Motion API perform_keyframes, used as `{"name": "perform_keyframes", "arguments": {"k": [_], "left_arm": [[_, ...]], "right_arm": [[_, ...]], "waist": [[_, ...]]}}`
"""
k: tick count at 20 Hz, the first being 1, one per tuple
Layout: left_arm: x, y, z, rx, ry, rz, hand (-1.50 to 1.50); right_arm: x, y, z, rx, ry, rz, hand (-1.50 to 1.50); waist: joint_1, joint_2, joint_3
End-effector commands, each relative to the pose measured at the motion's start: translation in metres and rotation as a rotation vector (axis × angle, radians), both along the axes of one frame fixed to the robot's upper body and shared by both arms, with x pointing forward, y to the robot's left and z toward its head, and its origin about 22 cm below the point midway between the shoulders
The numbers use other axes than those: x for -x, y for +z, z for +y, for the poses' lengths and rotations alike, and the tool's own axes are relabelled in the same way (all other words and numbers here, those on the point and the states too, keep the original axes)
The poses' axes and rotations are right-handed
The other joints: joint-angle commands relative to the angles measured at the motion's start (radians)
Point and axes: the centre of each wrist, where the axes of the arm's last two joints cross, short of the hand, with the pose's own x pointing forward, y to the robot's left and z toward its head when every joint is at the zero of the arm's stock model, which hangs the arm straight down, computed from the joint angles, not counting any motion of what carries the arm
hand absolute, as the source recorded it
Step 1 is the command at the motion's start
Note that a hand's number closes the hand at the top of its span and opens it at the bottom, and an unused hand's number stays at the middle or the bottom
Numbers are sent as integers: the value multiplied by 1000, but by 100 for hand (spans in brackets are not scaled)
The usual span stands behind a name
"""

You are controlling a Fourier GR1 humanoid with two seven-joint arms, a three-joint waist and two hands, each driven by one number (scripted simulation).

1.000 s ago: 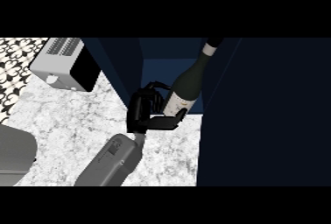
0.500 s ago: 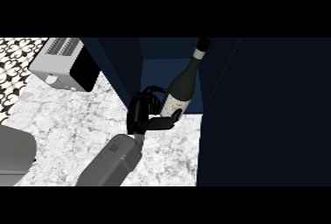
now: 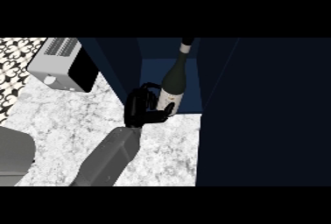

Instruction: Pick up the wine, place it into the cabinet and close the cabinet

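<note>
The wine bottle (image 3: 173, 78) is dark with a white label and leans slightly right, its neck pointing into the open cabinet (image 3: 150, 70). My left hand (image 3: 139, 109) is shut on the bottle's lower part from the left, with the thumb across the label. The bottle's base sits over the front edge of the blue cabinet floor; whether it rests there cannot be told. A grey shape (image 3: 13, 153) at the lower left looks like an object on the counter.
The dark cabinet door (image 3: 265, 113) stands open and fills the right side. A second dark panel (image 3: 113, 65) borders the opening on the left. A silver toaster (image 3: 61, 63) sits at the back left on the marble counter (image 3: 65, 118).
The bottle has swung more upright and shifted left, further into the cabinet opening. My left hand moved slightly left with it.
</note>
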Motion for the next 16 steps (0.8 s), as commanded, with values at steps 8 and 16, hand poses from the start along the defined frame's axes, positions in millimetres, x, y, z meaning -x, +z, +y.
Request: {"name": "perform_keyframes", "arguments": {"k": [8, 16], "left_arm": [[-32, 17, -5, 33, -12, 12, 150], [-37, 26, -15, 37, 13, 9, 150]], "right_arm": [[-4, 2, -4, -23, -14, 4, -150], [-4, -17, 13, -12, 23, 11, -150]], "waist": [[-13, 3, 0], [-19, 4, 0]]}}
